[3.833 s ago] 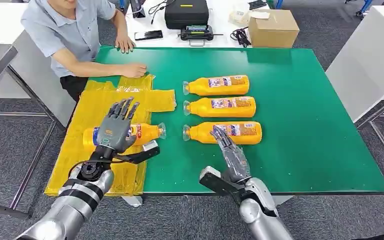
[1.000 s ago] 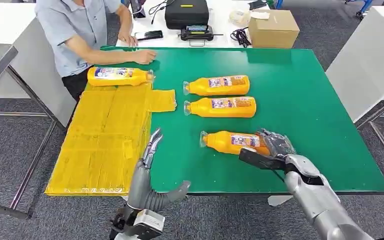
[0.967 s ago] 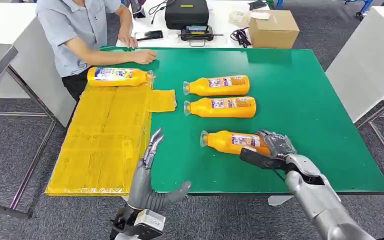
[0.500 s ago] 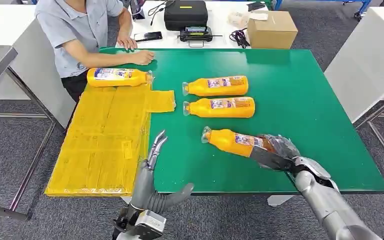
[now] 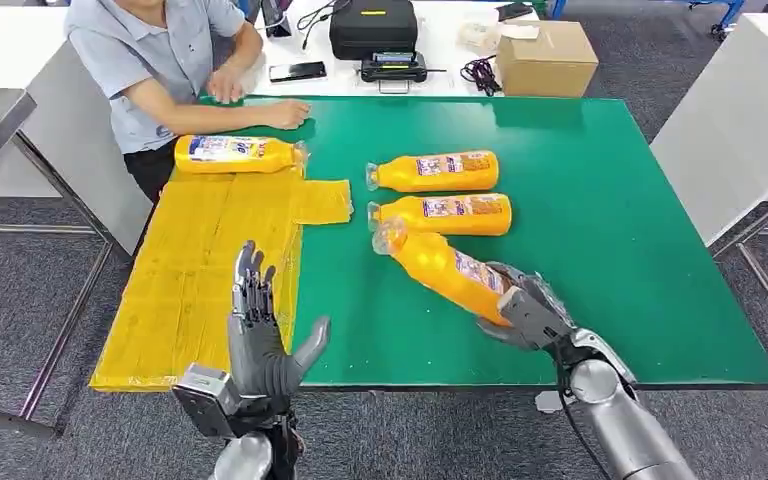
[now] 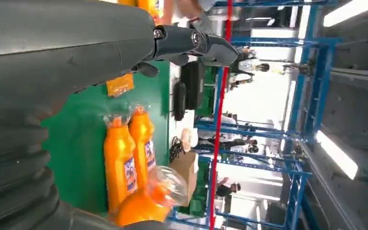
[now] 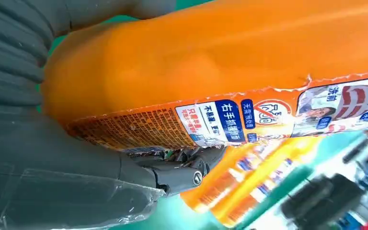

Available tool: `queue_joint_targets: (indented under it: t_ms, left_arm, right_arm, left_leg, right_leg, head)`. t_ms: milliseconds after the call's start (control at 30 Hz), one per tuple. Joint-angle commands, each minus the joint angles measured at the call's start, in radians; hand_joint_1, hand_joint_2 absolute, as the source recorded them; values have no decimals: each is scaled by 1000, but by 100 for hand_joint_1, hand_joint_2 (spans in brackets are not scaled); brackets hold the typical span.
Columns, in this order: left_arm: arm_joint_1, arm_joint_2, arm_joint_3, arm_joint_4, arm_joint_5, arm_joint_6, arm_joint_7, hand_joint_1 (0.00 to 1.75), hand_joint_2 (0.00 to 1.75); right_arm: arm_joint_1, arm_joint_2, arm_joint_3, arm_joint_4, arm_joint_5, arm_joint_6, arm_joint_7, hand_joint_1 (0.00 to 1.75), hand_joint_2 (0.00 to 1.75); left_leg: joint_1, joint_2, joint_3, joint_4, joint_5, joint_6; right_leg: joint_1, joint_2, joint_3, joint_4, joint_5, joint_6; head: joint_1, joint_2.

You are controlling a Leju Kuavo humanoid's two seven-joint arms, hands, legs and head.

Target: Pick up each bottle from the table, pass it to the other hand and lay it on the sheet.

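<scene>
Now the right robot hand (image 5: pixel 520 312) has lifted its gripped orange bottle (image 5: pixel 440 266) off the green worktop (image 5: pixel 610 210), cap tilted toward the nearer lying bottle, while the open, raised left robot hand (image 5: pixel 258 335) is still well off to the side

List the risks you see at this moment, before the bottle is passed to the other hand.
1. The right hand grips the lifted bottle only at its base, so the long tilted body might slip or swing.
2. Its capped end hangs close to the nearer lying bottle and could knock it.
3. The left hand waits open and well to the side, over the yellow sheet's edge, so the handover may be dropped onto the green table.
</scene>
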Motion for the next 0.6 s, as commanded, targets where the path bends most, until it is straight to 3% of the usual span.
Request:
queue_joint_targets:
  t_ms: [33, 267, 467, 600]
  left_arm:
    - [-44, 62, -54, 26, 138, -150, 43, 0, 175]
    - [-83, 77, -109, 116, 140, -267, 137, 0, 175]
    - [-197, 9, -89, 235, 113, -314, 145, 0, 175]
    - [-222, -14, -90, 229, 84, -290, 156, 0, 175]
  right_arm:
    - [-131, 97, -39, 22, -164, 122, -44, 175, 175]
    - [-138, 113, 9, 30, -186, 162, -56, 175, 175]
    - [-268, 155, 201, 148, -124, 213, -62, 175, 175]
    - [-304, 172, 253, 185, -117, 198, -62, 175, 175]
  left_leg:
    - [1, 6, 1, 1, -2, -3]
    - [3, 5, 4, 1, -3, -5]
    - [2, 8, 1, 1, -2, -3]
    - [1, 4, -1, 0, 0, -2]
  right_leg:
    - [1, 5, -1, 1, 0, -3]
    - [3, 4, 2, 0, -1, -5]
    - [2, 7, -1, 0, 1, -4]
    - [1, 3, -2, 1, 1, -2]
  head:
    - [0, 0]
    - [0, 0]
    - [0, 0]
    - [0, 0]
